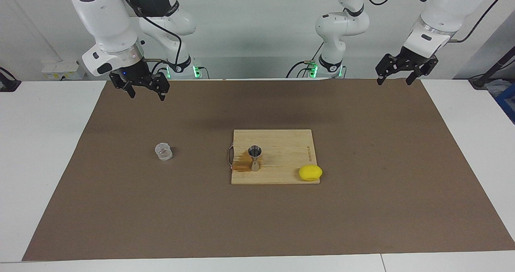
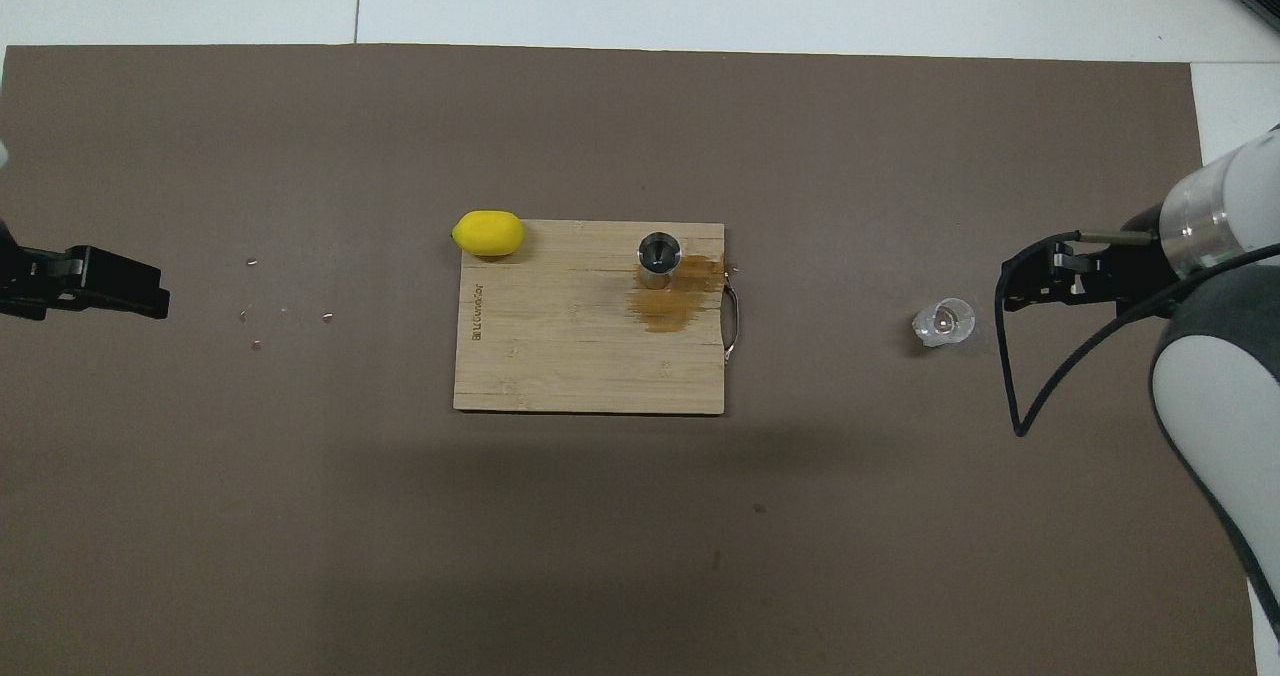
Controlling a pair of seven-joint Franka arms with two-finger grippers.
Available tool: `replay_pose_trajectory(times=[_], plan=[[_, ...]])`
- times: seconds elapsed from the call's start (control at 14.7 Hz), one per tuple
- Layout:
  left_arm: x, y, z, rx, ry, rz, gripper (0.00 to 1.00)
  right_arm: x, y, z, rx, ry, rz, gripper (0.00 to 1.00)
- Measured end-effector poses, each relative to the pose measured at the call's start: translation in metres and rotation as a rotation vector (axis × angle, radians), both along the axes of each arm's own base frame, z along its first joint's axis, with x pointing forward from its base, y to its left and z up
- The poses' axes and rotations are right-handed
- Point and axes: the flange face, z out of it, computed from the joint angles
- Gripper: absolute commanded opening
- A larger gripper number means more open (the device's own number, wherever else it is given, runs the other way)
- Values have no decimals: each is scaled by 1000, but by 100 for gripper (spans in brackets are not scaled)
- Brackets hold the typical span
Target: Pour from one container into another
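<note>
The small clear cup (image 1: 163, 151) stands upright on the brown mat toward the right arm's end; it also shows in the overhead view (image 2: 944, 322). The metal hourglass jigger (image 1: 255, 158) stands upright on a wooden cutting board (image 1: 285, 143), beside a brown wet stain (image 2: 668, 303); the jigger also shows in the overhead view (image 2: 658, 259). My right gripper (image 1: 146, 95) is open and empty, raised over the mat near the robots' edge, apart from the cup; it also shows in the overhead view (image 2: 1008, 284). My left gripper (image 1: 395, 82) is open and empty, raised at the left arm's end, waiting.
A yellow lemon (image 1: 310, 172) lies at the board's corner farthest from the robots, toward the left arm's end. The board (image 2: 560, 356) has a metal handle (image 2: 733, 324) on its side toward the cup. Small crumbs (image 2: 255, 306) lie on the mat toward the left arm's end.
</note>
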Motion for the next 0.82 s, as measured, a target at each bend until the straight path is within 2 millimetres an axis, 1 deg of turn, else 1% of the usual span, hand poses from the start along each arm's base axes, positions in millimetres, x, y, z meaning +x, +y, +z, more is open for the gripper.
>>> replay_pose_trajectory(times=[0.41, 0.82], plan=[[0, 0, 0, 0, 0, 0, 100, 4, 0, 4, 4, -36, -1, 99], [0, 0, 0, 0, 0, 0, 100, 5, -7, 6, 4, -44, -13, 99]])
